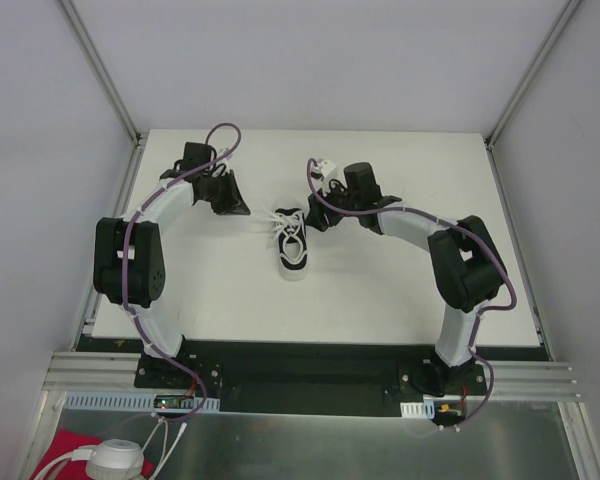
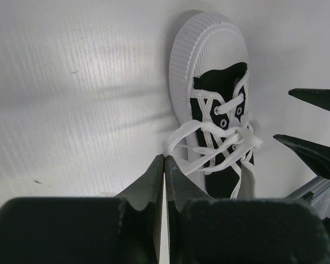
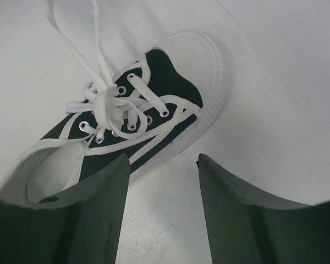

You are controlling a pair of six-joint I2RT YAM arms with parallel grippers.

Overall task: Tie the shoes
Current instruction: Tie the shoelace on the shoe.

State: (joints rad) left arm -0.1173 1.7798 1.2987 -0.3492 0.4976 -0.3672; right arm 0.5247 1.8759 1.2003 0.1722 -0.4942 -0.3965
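Shoe [image 1: 294, 250]: upright, mid-table [image 1: 400, 290], toe toward the far edge.
Left gripper [image 2: 164, 159]: closed at the shoe's side, apparently pinching a lace [image 2: 231, 137].
Right gripper [image 3: 162, 159]: jaws apart, empty, just beside the shoe's opposite side.

White ribbed table [image 1: 380, 290]. On it, near the middle, one black sneaker [image 1: 293, 248], white-soled, seemingly upright. White laces [image 3: 107, 104] trailing onto the surface.

Upright black sneaker [image 1: 294, 252], white laces [image 3: 107, 107] trailing
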